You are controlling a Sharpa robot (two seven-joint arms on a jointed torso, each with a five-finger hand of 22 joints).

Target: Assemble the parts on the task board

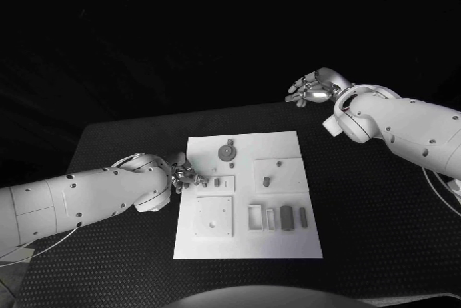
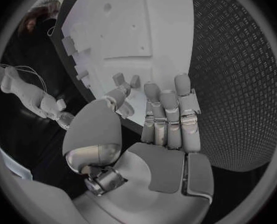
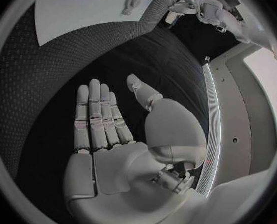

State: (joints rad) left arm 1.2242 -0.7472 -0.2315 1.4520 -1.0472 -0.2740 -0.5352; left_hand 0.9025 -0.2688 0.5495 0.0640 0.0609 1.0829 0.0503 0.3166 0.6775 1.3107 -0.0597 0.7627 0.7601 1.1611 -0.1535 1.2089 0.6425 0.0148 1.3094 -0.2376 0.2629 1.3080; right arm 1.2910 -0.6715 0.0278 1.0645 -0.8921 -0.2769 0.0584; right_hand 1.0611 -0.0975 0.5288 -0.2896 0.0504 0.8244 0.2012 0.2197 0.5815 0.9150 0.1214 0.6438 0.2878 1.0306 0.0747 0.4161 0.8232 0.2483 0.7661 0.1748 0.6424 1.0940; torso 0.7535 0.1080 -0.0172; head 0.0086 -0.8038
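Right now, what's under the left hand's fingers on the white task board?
The left hand reaches over the white task board's left edge, fingertips beside a small grey upright part. The hand looks empty, fingers extended. Whatever lies directly beneath the fingertips is covered.

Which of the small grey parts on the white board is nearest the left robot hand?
The small grey upright part on the white task board, just beside the left robot hand. The grey round disc lies farther up the board; the flat grey bars lie across it.

Black textured table
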